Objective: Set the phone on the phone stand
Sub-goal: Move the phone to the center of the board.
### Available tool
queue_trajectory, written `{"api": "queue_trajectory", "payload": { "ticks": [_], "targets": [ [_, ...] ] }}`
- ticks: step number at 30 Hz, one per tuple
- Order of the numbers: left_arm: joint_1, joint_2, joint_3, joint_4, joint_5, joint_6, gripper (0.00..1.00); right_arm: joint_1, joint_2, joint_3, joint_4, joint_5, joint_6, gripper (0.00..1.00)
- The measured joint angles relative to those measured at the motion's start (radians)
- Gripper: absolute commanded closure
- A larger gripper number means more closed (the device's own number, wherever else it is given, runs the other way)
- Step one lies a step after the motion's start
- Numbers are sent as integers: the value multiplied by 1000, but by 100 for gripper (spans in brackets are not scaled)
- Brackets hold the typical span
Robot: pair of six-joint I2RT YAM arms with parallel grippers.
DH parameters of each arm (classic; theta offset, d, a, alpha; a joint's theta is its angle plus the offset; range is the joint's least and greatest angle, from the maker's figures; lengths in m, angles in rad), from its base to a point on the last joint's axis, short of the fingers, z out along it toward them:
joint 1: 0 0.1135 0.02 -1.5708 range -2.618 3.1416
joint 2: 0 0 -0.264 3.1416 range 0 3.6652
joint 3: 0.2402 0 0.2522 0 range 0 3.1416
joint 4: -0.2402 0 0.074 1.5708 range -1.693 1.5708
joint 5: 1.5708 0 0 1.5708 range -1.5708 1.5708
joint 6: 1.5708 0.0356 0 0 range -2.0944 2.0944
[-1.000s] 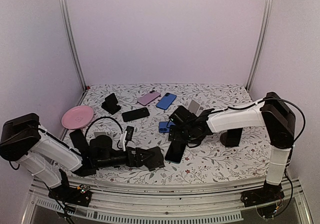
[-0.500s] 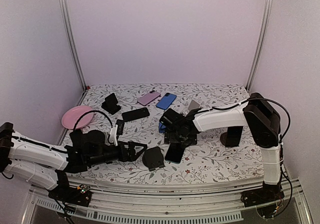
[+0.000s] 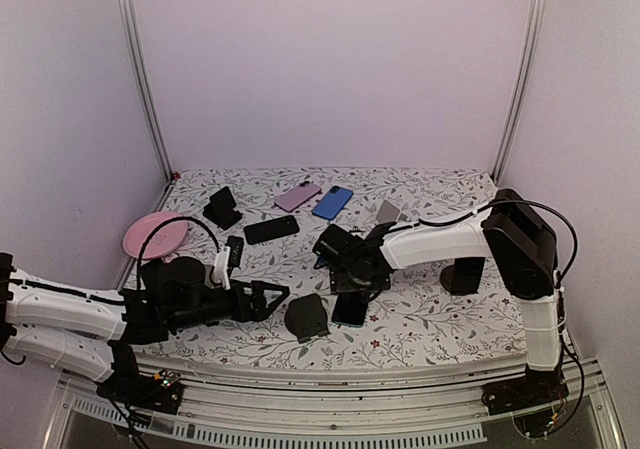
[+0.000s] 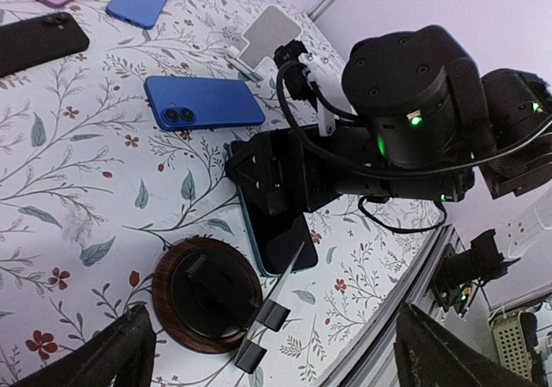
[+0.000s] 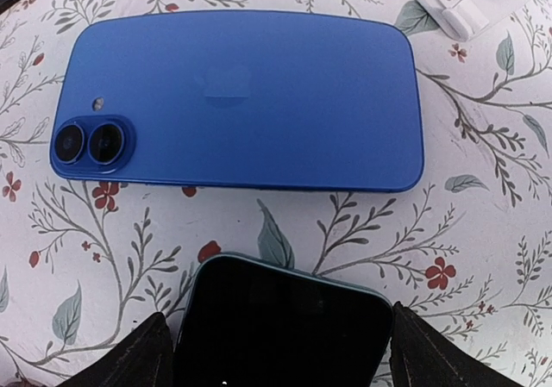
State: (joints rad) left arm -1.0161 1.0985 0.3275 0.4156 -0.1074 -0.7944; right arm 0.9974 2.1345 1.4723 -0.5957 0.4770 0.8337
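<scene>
A black-screened phone with a teal edge (image 3: pixel 350 310) lies flat on the flowered table, right of a round wooden-based phone stand (image 3: pixel 305 319). Both show in the left wrist view, the phone (image 4: pixel 285 245) and the stand (image 4: pixel 207 296). My right gripper (image 3: pixel 345 274) is open and low over the phone's far end. In the right wrist view its fingers (image 5: pixel 147 357) flank the phone (image 5: pixel 285 327) close to both long edges. My left gripper (image 3: pixel 262 298) is open and empty, just left of the stand and apart from it.
A blue phone (image 5: pixel 237 102) lies face down just beyond the right gripper. A white stand (image 3: pixel 388 212), a purple phone (image 3: pixel 297 197), another blue phone (image 3: pixel 332 203), a black phone (image 3: pixel 271 230), a black stand (image 3: pixel 222 207) and a pink plate (image 3: pixel 155 234) lie farther back.
My left gripper has drawn back to the left from the wooden stand, still open. My right gripper has moved down over the phone's far end.
</scene>
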Motion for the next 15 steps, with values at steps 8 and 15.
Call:
{"api": "queue_trajectory", "payload": {
  "ticks": [8,15],
  "targets": [
    [16,-28,28,-52,-1,24,3,-23,-99,-149,83,-29,-114,17],
    [42,-32,52,-67,3,43,3,-29,-117,-174,124,-83,-204,11]
  ]
}}
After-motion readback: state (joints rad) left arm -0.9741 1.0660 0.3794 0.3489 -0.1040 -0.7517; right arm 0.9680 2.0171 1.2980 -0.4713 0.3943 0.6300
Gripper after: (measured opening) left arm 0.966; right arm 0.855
